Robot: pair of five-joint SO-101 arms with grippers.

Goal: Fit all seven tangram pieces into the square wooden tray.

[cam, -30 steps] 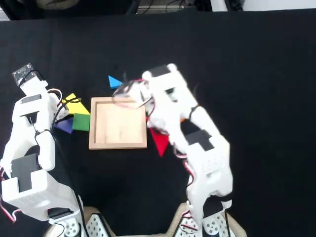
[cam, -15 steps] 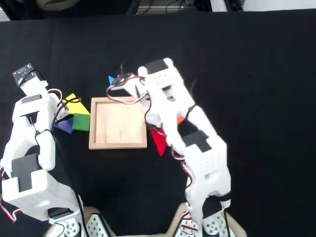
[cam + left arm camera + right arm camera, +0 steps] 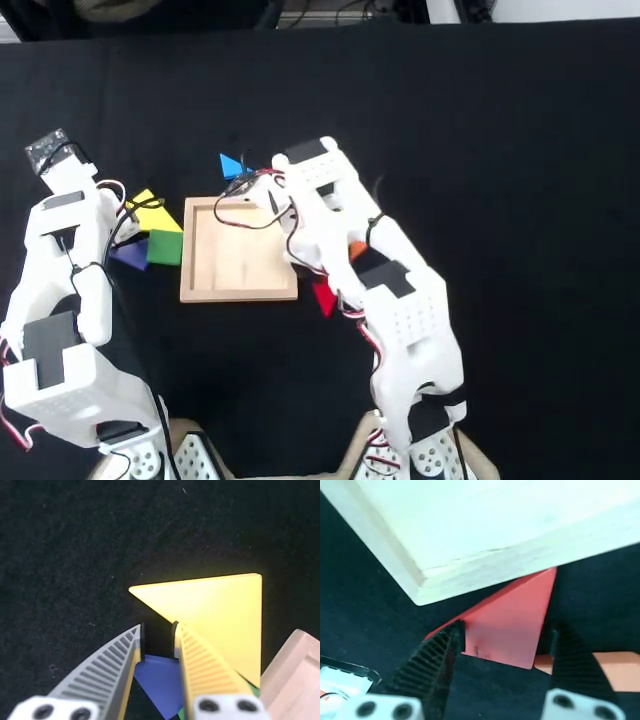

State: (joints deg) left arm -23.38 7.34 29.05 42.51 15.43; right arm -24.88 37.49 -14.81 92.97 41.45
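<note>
Tray [image 3: 240,250]: lay flat on the table [image 3: 520,150], left of centre, nearer the arms' edge than the far one. What could be seen of its floor held no piece, so I judged the filling not yet begun.

Pieces: a light-blue triangle [image 3: 232,165] lay off the tray's far edge. A yellow triangle [image 3: 150,210], a green piece [image 3: 165,247] and a blue piece [image 3: 130,255] were bunched beside its left edge. A red triangle [image 3: 325,295] lay at its near right corner, with an orange piece [image 3: 357,250] just beyond, partly under the right arm [image 3: 340,230].

Right gripper [image 3: 507,630]: down at the red triangle [image 3: 510,625], jaws spread wide with one to each side of it, holding nothing. The triangle's long edge ran close along the tray's rim [image 3: 485,575].

Left gripper [image 3: 157,630]: above the point where the yellow triangle [image 3: 215,610] met the blue piece [image 3: 160,680], jaws parted only narrowly, nothing between them.

Step in hand, in my judgement: picking up the red triangle as the first piece.

Next move: the right gripper must close across the thin piece. The tray rim stood very near one side, leaving little room there, and the piece could slide under the rim or tip. Once gripped, it needs lifting over the rim and setting into a corner.
</note>
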